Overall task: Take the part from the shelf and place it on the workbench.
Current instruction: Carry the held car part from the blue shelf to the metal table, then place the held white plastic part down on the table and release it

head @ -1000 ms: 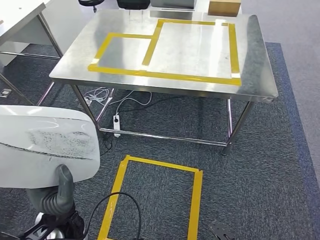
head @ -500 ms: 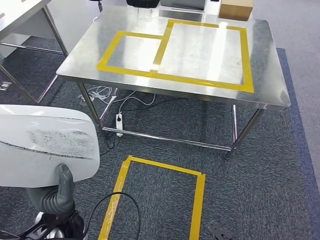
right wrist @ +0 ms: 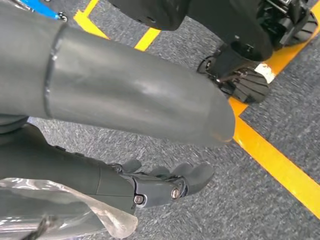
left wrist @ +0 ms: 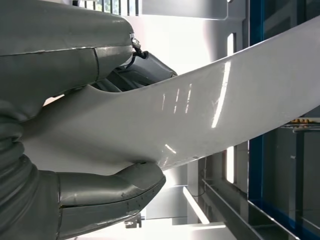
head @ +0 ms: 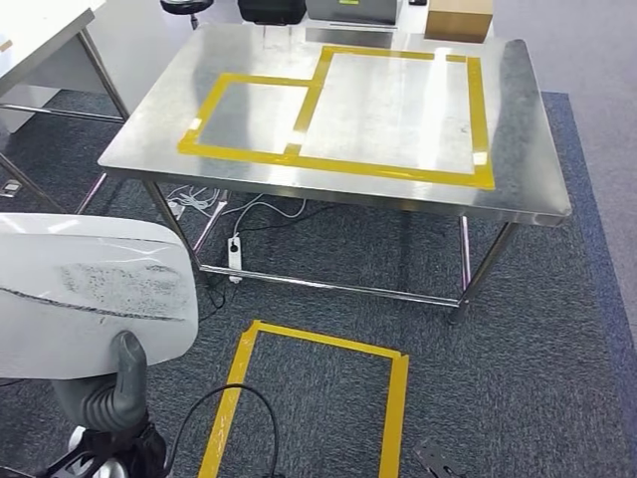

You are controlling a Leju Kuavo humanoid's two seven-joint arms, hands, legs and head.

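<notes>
Nearest, the left hand (head: 112, 393) grips the white curved part (head: 90, 294) at its lower edge, above grey carpet (head: 526, 378) with a yellow taped rectangle (head: 316, 398). The right hand (right wrist: 158, 185) hangs by the floor, apparently holding nothing. Beyond stands the taped steel tabletop (head: 519, 149).

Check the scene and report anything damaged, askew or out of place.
The white part held by the left hand has a scuffed grey patch and a dark line across its surface. A power strip and loose cables lie under the workbench.
</notes>
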